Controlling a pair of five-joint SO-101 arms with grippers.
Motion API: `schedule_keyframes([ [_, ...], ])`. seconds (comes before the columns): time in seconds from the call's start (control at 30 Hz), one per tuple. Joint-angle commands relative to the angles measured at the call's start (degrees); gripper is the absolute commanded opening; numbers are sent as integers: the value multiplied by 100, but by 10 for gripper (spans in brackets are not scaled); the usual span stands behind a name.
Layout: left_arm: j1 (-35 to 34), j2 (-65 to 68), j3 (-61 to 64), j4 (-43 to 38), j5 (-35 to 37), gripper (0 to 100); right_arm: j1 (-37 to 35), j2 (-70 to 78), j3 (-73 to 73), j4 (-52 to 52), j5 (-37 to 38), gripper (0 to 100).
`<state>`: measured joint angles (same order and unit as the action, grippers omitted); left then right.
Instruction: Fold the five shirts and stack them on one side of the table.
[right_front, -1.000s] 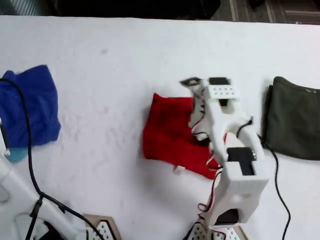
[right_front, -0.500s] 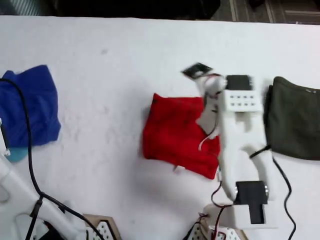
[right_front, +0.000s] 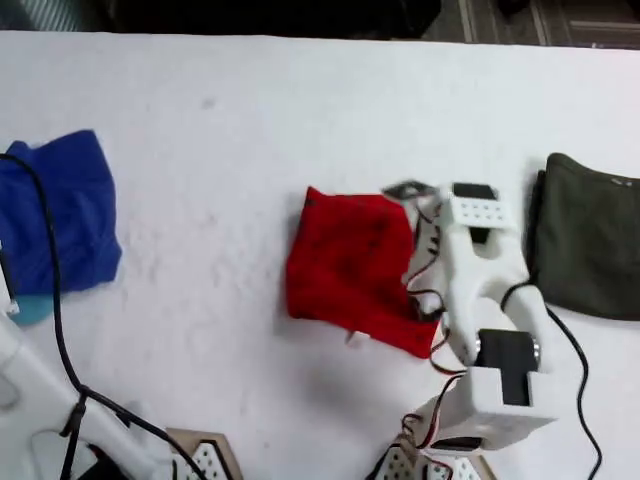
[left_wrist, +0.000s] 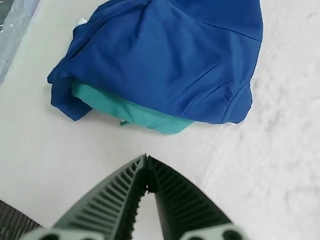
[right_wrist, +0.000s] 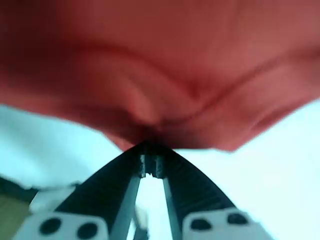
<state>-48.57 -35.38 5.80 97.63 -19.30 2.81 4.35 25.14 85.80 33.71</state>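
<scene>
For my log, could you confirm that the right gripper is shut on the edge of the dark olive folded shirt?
Not quite: the right gripper is shut on the edge of the red cloth shirt, as the right wrist view shows; the dark olive folded shirt lies apart.

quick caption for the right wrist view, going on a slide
Right pincer shut on the red shirt at its edge, white table behind.

White table (right_front: 250, 100), red shirt (right_front: 345, 265), olive shirt (right_front: 585, 240), blue-over-teal pile (right_front: 60, 215)
</scene>
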Motion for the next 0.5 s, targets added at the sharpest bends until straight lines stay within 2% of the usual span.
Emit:
schedule_keyframes([
  [0.0,-13,-127,-220,26,-26,24,268,-48,35,576,35,18],
  [0.1,-22,-127,-220,26,-26,24,242,-330,-290,1174,35,18],
  [0.23,-31,-127,-220,26,-26,24,-22,-936,-905,1174,26,18],
  [0.37,-31,-127,-220,26,-18,24,-655,-1103,-1090,558,-9,18],
  [0.47,-31,-127,-229,79,-9,24,-875,-875,-853,-215,-9,18],
])
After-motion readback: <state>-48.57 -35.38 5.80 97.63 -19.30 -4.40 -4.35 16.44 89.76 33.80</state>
